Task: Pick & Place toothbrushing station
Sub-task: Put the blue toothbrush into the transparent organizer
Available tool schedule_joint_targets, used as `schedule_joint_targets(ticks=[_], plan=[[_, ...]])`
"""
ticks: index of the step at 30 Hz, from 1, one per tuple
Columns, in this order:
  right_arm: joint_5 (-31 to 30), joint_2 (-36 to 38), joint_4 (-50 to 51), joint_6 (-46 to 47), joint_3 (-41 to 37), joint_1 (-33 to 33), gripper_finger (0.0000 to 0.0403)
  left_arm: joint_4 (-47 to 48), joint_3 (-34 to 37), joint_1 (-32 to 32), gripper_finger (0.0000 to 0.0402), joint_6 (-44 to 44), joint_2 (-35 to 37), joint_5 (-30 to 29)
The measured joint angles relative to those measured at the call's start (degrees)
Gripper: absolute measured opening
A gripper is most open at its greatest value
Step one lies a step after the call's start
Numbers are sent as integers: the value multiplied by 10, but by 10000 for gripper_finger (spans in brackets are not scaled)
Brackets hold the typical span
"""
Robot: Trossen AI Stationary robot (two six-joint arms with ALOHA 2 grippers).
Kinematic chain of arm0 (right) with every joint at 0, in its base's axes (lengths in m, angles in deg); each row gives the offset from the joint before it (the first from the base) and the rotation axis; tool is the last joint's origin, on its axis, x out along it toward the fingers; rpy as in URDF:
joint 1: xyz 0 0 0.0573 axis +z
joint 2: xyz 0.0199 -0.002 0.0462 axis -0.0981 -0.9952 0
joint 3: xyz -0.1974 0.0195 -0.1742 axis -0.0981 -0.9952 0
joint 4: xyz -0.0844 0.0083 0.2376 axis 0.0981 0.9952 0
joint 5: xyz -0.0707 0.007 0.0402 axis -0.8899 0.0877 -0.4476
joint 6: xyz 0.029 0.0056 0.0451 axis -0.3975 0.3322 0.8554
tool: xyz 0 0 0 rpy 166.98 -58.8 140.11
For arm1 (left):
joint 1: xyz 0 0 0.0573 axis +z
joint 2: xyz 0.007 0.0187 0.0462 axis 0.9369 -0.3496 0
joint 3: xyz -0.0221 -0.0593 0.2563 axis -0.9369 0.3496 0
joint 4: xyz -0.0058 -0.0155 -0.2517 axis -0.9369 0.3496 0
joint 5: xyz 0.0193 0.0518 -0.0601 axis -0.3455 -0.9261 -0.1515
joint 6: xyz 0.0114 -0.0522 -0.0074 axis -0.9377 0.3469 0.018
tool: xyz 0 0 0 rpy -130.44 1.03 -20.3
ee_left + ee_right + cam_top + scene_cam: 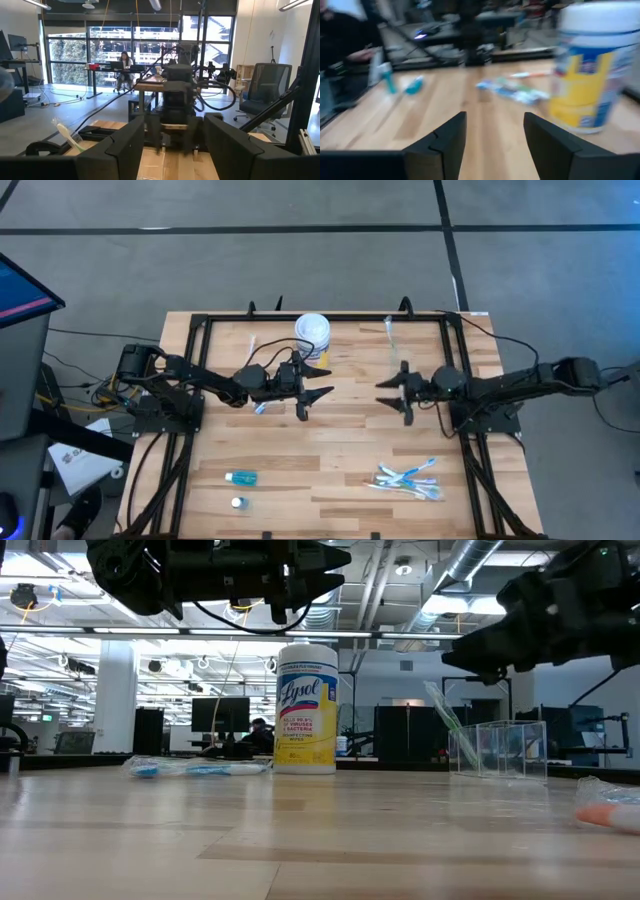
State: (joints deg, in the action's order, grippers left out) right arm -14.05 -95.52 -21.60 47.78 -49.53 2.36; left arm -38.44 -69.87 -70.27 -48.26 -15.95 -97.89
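Observation:
My left gripper (328, 380) hangs open above the table's middle, pointing right, with nothing between its fingers (175, 150). My right gripper (385, 392) faces it from the right, also open and empty (495, 145). A packaged blue toothbrush (262, 408) lies flat under the left arm. A clear cup (497, 748) stands at the far right, and a green toothbrush (445, 720) leans in it. A bundle of toothbrushes (410, 478) lies near the front right. A small blue tube (241, 477) lies on its side at the front left.
A white-lidded, yellow-labelled canister (313, 333) stands upright at the far middle, just behind my left gripper. A small capped bottle stands beside the blue tube. A black frame (205, 320) runs along the table's far and side edges. Bare wood lies between the two grippers.

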Motion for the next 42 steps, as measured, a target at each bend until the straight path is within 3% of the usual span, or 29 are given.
schedule_joint_targets(ticks=[16, 32, 42], plan=[[3, 0, 145, 64, 1, 142, 149, 0, 0, 0, 197, 0, 0, 0], [3, 0, 461, 203, 111, 280, 126, 4, 0, 0, 197, 0, 0, 0], [5, 0, 545, 318, 135, 358, 123, 6, 0, 0, 197, 0, 0, 0]])
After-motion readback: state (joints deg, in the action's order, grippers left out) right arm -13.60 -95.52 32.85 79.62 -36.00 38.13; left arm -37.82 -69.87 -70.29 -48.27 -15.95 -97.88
